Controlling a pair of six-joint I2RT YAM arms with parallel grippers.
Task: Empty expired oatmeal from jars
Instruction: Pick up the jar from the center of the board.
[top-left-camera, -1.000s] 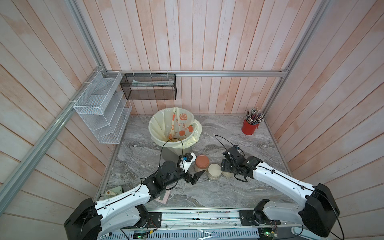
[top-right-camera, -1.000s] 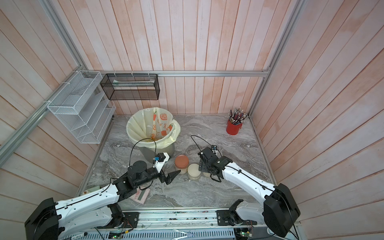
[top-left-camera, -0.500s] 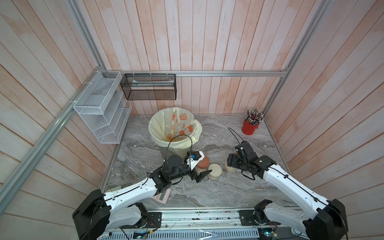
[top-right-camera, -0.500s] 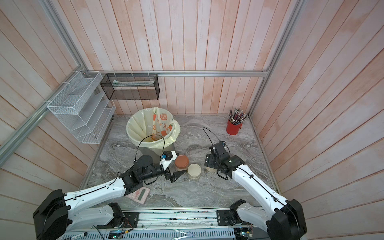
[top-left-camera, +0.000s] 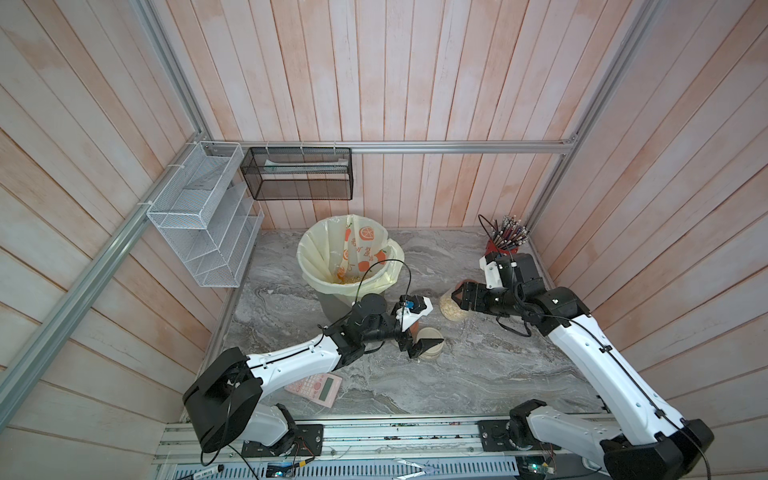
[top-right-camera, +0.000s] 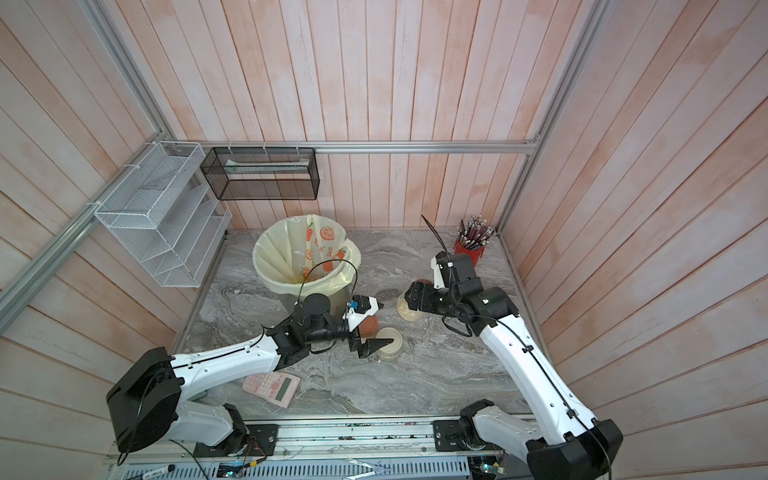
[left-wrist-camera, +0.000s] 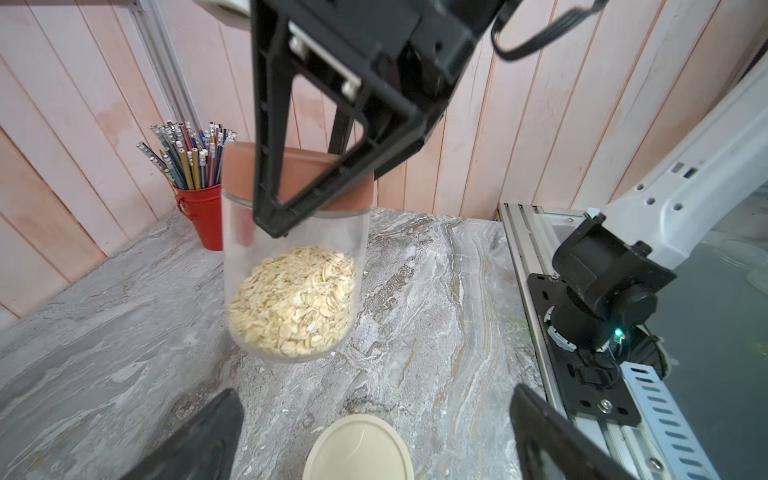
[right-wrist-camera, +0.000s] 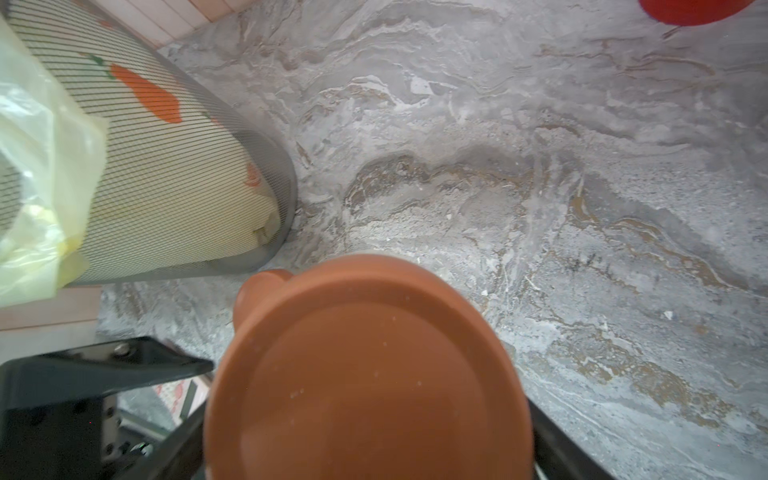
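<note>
The right gripper (left-wrist-camera: 299, 183) was clamped across the terracotta lid (right-wrist-camera: 365, 386) of a clear jar (left-wrist-camera: 320, 237), one finger in front of the lid and one behind it. The oatmeal (left-wrist-camera: 295, 303) filled roughly the lower half of that jar. In both top views the jar (top-left-camera: 453, 309) was in the right half of the worktop (top-left-camera: 478, 374), about midway between its front and back edges. In the blurred left wrist view it seemed to hang just clear of the surface, slightly tilted.

The left gripper (top-right-camera: 368, 332) was spread wide and held nothing. It hovered near the worktop's centre, over a cream-lidded jar (top-right-camera: 388, 343) and a second terracotta-lidded jar (top-right-camera: 369, 326) that stood just beside each other. A lined bin (top-left-camera: 307, 266) stood towards the back edge, a red pencil cup (top-left-camera: 503, 249) in the back right corner, and a pink calculator (top-left-camera: 318, 386) near the front edge.
</note>
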